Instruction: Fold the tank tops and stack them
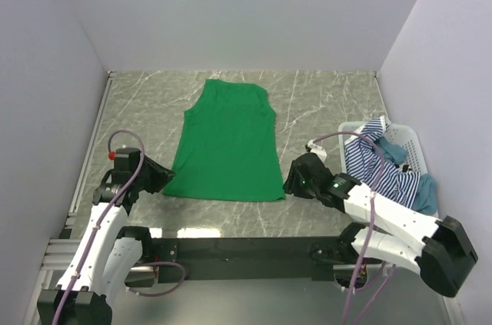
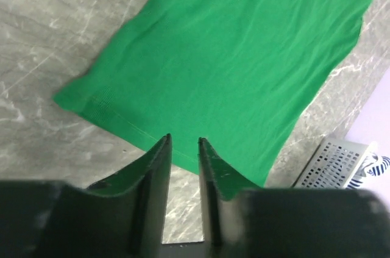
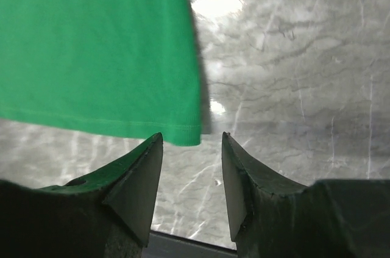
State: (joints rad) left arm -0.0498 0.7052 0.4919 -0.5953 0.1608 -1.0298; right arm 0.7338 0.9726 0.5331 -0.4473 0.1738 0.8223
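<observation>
We see the green tank top (image 1: 228, 144) flat on the table (image 1: 323, 102), long axis near to far, straps toward the back wall (image 1: 246, 10), hem toward us. Our left gripper (image 2: 183, 141) is slightly parted and our right gripper (image 3: 192, 139) spread, each empty at a hem corner.

Right gripper (image 3: 192, 137), jaws apart, beside hem corner of green tank top (image 3: 91, 44)

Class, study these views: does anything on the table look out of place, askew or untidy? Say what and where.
Only the basket at the right edge: a striped top and a teal top spill over its rim instead of lying inside. The green tank top lies flat and smooth in the middle, nothing odd there.
</observation>
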